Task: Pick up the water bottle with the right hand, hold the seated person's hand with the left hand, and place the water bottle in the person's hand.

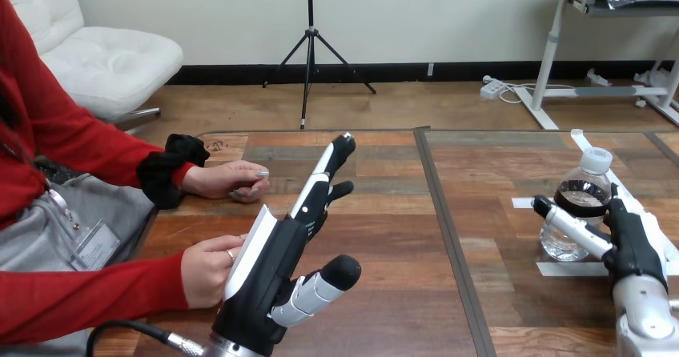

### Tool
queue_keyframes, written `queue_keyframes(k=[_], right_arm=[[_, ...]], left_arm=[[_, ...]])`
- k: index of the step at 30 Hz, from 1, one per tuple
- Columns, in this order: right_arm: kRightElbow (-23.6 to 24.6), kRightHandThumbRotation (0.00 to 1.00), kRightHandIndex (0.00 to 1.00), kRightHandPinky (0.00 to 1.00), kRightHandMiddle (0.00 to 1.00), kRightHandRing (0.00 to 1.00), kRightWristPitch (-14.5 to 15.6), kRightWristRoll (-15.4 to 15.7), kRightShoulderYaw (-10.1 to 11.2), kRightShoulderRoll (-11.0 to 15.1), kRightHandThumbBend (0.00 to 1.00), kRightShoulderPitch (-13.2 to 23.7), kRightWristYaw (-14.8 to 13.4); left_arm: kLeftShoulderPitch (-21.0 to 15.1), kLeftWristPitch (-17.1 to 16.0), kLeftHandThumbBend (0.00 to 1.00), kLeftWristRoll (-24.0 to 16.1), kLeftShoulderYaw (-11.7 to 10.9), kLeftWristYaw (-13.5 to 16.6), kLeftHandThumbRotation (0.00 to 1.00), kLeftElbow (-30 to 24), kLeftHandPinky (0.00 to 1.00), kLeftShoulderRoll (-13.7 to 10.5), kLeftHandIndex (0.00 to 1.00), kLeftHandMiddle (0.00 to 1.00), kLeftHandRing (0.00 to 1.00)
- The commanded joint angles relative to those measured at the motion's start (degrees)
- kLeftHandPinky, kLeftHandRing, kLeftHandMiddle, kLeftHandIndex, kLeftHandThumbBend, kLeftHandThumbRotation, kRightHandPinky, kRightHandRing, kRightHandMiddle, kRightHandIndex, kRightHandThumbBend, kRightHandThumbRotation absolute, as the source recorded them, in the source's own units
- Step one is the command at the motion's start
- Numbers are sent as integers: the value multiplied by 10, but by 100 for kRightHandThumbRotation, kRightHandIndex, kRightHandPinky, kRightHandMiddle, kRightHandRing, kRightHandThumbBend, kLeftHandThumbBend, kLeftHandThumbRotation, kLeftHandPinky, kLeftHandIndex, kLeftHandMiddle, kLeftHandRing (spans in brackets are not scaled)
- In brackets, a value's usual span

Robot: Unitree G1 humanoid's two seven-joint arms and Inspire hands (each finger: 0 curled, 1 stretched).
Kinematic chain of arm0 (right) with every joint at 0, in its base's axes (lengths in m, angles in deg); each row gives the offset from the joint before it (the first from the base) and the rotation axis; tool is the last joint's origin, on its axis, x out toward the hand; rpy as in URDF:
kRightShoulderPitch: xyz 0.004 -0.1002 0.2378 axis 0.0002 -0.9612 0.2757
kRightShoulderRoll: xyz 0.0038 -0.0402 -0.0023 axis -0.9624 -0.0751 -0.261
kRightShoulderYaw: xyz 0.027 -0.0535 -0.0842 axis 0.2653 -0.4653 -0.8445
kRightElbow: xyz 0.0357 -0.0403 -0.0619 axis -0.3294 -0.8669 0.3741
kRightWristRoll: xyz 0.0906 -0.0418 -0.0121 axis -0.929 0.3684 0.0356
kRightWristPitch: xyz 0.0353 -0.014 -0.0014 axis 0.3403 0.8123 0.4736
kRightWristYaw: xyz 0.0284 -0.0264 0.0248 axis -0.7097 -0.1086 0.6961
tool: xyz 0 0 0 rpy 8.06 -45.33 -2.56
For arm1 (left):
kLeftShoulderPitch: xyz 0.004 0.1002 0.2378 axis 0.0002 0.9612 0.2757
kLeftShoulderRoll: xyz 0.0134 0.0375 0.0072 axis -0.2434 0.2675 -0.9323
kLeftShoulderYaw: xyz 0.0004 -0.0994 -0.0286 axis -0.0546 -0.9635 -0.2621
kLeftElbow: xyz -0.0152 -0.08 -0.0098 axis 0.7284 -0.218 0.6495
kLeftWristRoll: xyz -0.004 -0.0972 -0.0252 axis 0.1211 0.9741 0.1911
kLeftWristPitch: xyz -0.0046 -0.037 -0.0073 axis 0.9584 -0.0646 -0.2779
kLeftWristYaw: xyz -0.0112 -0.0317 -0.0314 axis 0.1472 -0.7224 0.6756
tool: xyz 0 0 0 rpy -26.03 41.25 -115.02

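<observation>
A clear water bottle [578,213] with a white cap stands on the table at the right. My right hand [632,245] is around it: the thumb lies across its front and straight fingers [583,142] run up its far right side, not closed on it. My left hand [276,261] is raised over the table's left half, fingers straight and thumb spread. The person's nearer hand [206,270] sits close against the back of my left hand; I cannot tell if they touch. The person's farther hand [228,181] rests on the table beyond.
The wooden table [384,213] has a dark seam [448,237] running front to back between my hands. White tape marks [560,267] lie by the bottle. The person sits at the left edge, with red sleeves reaching over the table.
</observation>
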Motion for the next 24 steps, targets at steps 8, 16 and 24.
queue_keyframes(k=[8,16,24], right_arm=[[-2,17,75,68,75,72,26,12,-9,-18,100,81,-59],[-4,3,56,54,59,58,38,-6,5,-30,99,91,-60],[-3,0,45,47,51,50,46,-23,17,-36,94,95,-46]], left_arm=[[-10,-8,91,10,10,7,99,-45,86,21,100,100,99],[-7,0,90,35,24,-7,99,-57,90,26,100,100,100],[-8,0,78,60,38,-17,95,-65,97,34,100,100,100]])
